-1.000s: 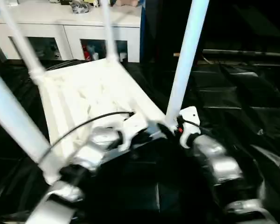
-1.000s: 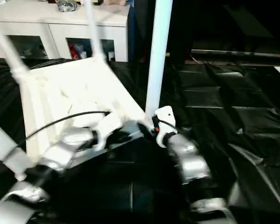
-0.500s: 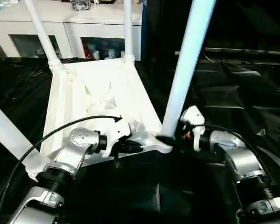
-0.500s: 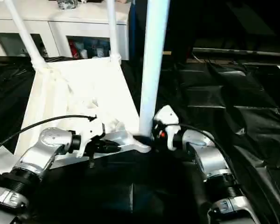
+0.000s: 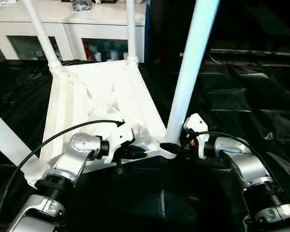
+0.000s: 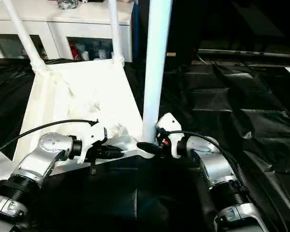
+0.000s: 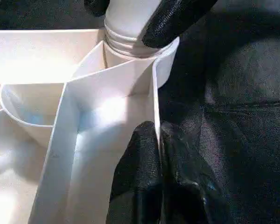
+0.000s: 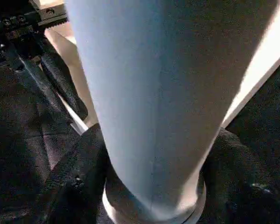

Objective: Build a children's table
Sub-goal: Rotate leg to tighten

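While the upturned table top lies on the black sheeting before the white cabinet, your left gripper pinches its near rim; your right gripper brackets the near-right leg at its socket.

- My head stereo pair looks forward and down over both silver forearms at the upturned white plastic rectangular table top; the two eyes share nearly everything.
- Left wrist view sits close on the white raised rim.
- Right wrist view sits very close on the white tapered tube leg; both wrist views share that corner.
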Motion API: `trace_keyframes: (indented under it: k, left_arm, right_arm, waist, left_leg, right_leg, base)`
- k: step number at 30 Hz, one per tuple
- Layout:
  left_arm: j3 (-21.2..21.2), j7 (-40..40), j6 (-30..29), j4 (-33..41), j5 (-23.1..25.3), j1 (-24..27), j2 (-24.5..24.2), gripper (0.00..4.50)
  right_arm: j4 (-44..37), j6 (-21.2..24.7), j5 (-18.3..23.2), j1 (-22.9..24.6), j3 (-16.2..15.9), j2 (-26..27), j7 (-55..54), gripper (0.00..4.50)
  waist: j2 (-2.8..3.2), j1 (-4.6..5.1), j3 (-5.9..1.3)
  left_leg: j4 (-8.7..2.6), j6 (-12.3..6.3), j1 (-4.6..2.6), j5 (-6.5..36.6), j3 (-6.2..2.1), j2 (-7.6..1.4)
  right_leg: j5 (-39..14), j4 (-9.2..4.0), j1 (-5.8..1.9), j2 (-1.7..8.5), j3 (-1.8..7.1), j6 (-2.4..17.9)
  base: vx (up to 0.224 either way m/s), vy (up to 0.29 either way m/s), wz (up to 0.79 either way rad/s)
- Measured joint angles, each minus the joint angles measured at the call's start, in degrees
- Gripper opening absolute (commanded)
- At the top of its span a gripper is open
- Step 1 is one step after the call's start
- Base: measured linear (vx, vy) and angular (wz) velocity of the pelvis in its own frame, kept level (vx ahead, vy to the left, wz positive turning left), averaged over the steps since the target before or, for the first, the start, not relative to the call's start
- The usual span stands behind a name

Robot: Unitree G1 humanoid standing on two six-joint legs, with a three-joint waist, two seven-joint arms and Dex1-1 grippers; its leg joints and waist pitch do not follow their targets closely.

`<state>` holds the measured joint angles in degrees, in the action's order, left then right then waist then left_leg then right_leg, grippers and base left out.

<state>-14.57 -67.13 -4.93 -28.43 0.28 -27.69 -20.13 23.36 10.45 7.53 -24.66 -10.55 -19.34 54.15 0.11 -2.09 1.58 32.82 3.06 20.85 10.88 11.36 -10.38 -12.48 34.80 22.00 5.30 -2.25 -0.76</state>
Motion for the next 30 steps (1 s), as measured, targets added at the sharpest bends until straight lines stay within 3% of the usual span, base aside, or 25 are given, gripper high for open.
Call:
trace_keyframes:
  k: [8, 11, 15, 21, 26, 30]
  left_arm:
    - [0.00, 0.88, -0.38, 0.01, 0.02, 0.14, 0.59, 0.00]
    - [-0.03, 6.65, -0.94, -2.94, 2.32, -2.00, 3.94, 0.00]
    - [-0.50, 13.20, -1.71, -6.21, 4.46, -4.30, 7.85, 0.00]
    - [-0.61, 25.07, -4.32, -12.16, 7.26, -8.50, 15.24, 0.00]
    - [-0.86, 26.15, -3.94, -12.94, 7.53, -9.16, 15.84, 0.00]
    - [-0.89, 25.03, -2.90, -12.92, 7.38, -9.02, 15.10, 0.00]
  right_arm:
    - [0.08, -0.12, 0.99, 1.61, 1.57, 2.17, -2.58, 2.45]
    - [2.97, -1.68, 0.97, 2.08, 5.26, 6.42, -11.24, 2.45]
    - [4.82, -2.09, 0.63, 1.76, 7.77, 9.88, -20.93, 2.42]
    - [8.40, -2.55, -3.44, -1.55, 11.30, 16.37, -39.91, 2.17]
    - [10.43, -5.11, -3.71, -2.36, 12.00, 17.41, -42.33, 2.17]
    - [10.49, -6.47, -3.70, -1.99, 11.89, 16.59, -39.34, 2.78]
  waist:
    - [-0.06, 0.15, -0.03]
    - [-0.08, 0.20, -0.08]
    - [-0.20, 0.12, -0.09]
    - [-0.21, 0.16, -0.14]
    - [-0.18, 0.19, -0.26]
    - [-0.15, 0.20, -0.26]
  left_leg:
    - [0.00, 0.00, -0.01, 0.00, 0.01, 0.00]
    - [0.03, 0.02, -0.32, 0.01, 0.03, 0.04]
    - [0.03, 0.02, -0.47, 0.01, 0.03, 0.10]
    - [-0.16, 0.01, -0.67, 0.02, -0.05, 0.19]
    - [-0.22, -0.01, -0.57, 0.01, -0.03, 0.30]
    - [-0.40, 0.00, -0.61, 0.01, -0.04, 0.28]
  right_leg:
    - [0.00, 0.01, -0.06, 0.00, 0.02, 0.00]
    - [0.00, 0.04, -0.18, 0.02, 0.11, 0.00]
    - [-0.17, 0.01, -0.30, 0.05, 0.17, -0.28]
    - [-0.27, -0.62, -0.40, 0.06, 0.14, -0.45]
    - [-0.10, -0.86, -0.79, 0.08, 0.21, -0.25]
    - [-0.04, -0.82, -0.74, 0.08, 0.14, -0.28]
  base:
    - [0.000, 0.000, 0.00]
    - [0.000, 0.000, 0.00]
    - [0.000, 0.000, 0.00]
    - [-0.008, 0.001, 0.01]
    - [0.000, 0.000, 0.00]
    - [0.000, 0.000, 0.00]
